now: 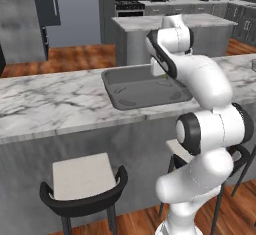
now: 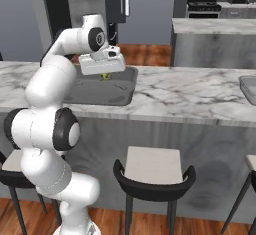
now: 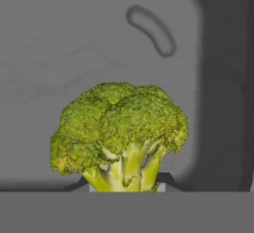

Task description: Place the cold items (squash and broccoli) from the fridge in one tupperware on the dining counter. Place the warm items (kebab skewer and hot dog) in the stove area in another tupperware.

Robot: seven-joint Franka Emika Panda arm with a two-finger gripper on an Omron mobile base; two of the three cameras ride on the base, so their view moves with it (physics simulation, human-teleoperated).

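My gripper (image 2: 105, 74) is shut on the stalk of a green broccoli (image 3: 119, 123) and holds it just above a wide grey tupperware (image 1: 130, 101) on the marble dining counter (image 1: 45, 104). In the hand view the floret stands upright between the dark fingertips (image 3: 166, 179), with the tupperware's bare floor (image 3: 74, 38) behind it. From the right base view the broccoli (image 2: 105, 76) peeks out under the white hand, over the tupperware (image 2: 115, 99). A sliver of broccoli (image 1: 166, 78) shows beside the arm in the left base view. The squash, kebab skewer and hot dog are out of view.
A second grey tupperware (image 2: 248, 89) sits on the counter at the far right. Black stools (image 2: 152, 166) with pale seats (image 1: 82, 176) stand in front of the counter. Behind it are a kitchen island (image 1: 172, 26) and the stove (image 1: 129, 6).
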